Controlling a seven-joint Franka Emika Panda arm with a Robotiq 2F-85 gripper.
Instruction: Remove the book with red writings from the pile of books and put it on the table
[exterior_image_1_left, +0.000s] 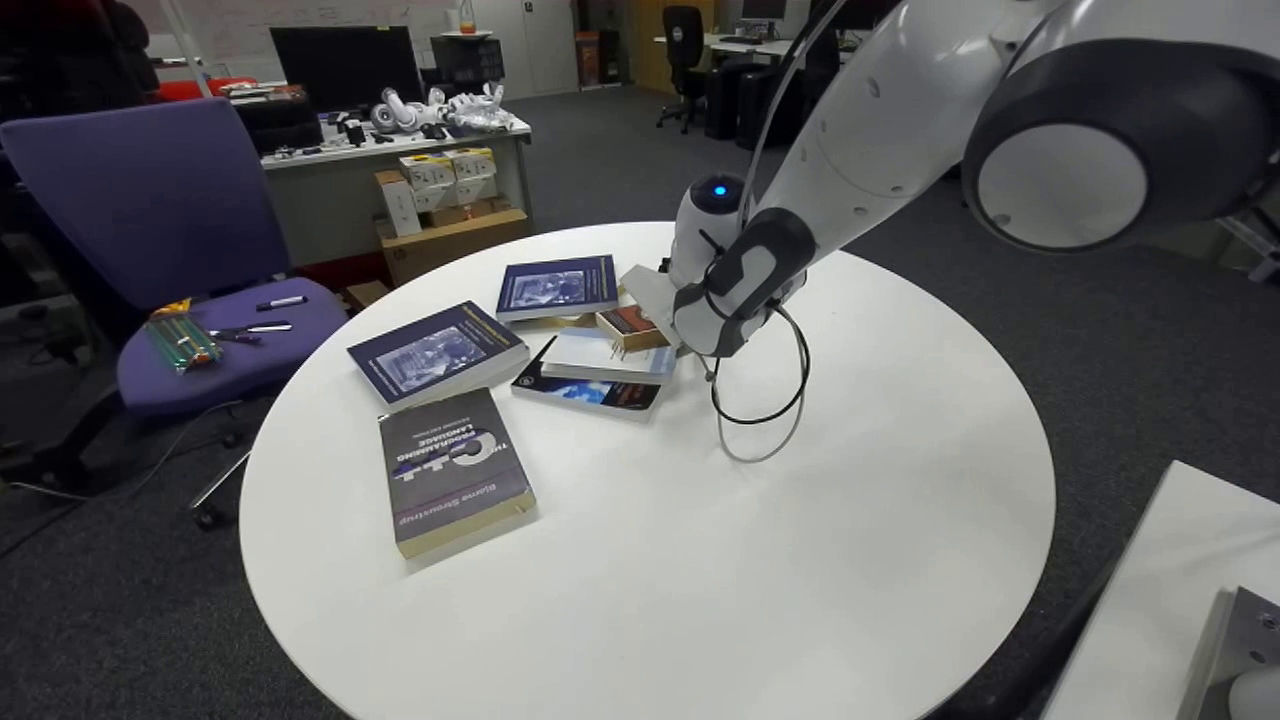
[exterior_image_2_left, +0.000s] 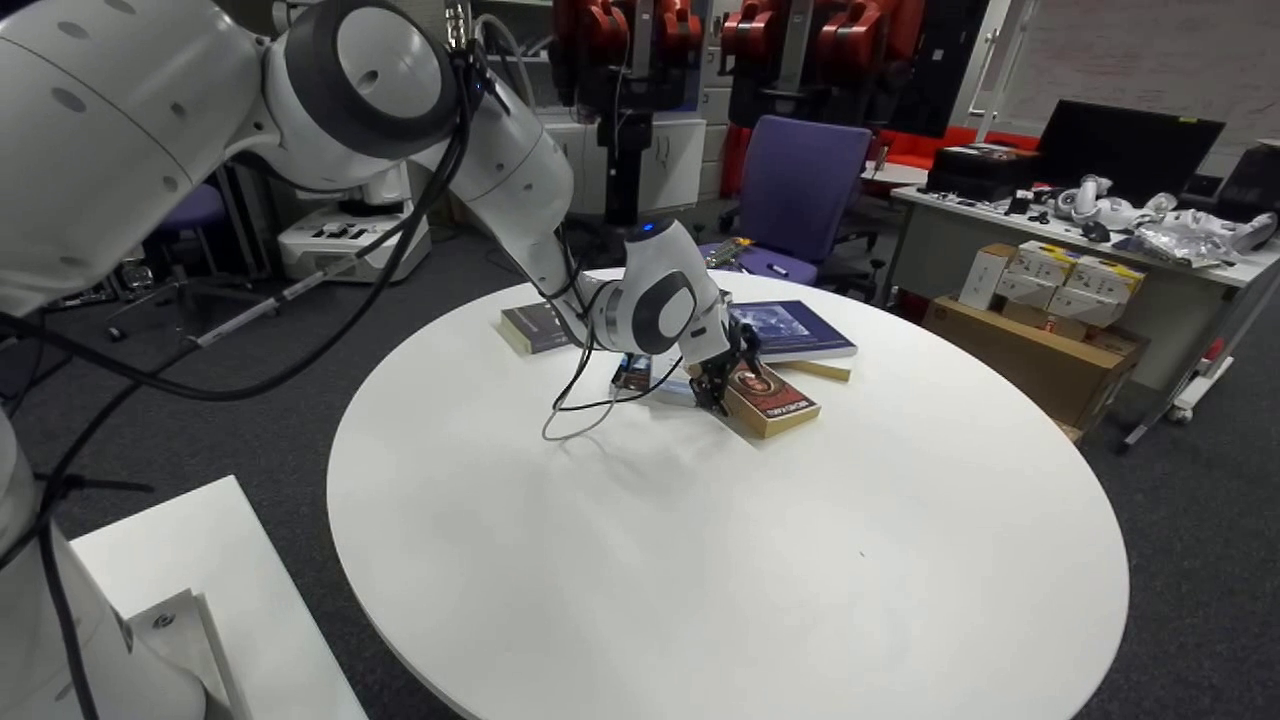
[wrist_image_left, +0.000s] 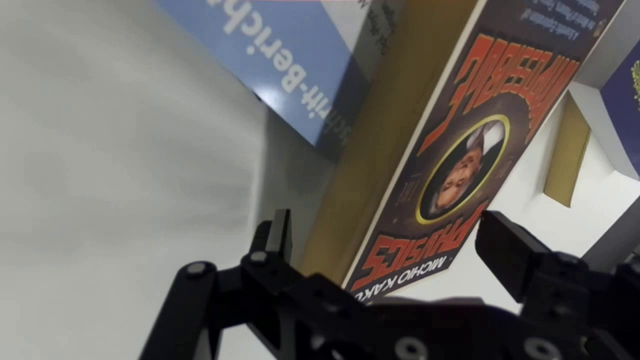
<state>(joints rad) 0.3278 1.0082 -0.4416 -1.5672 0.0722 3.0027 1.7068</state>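
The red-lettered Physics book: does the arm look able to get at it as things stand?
Probably yes: in the wrist view the gripper is open, its fingers appearing to straddle one end of the book, with nothing seen lying on top.

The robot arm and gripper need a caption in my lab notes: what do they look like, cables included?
The arm has smooth, rounded white segments, dark grey joint covers and round pale end caps. A small blue light glows near its gripper end. A black cable and a grey cable hang there in loose loops. The gripper is black, with angular fingers and round bolt heads.
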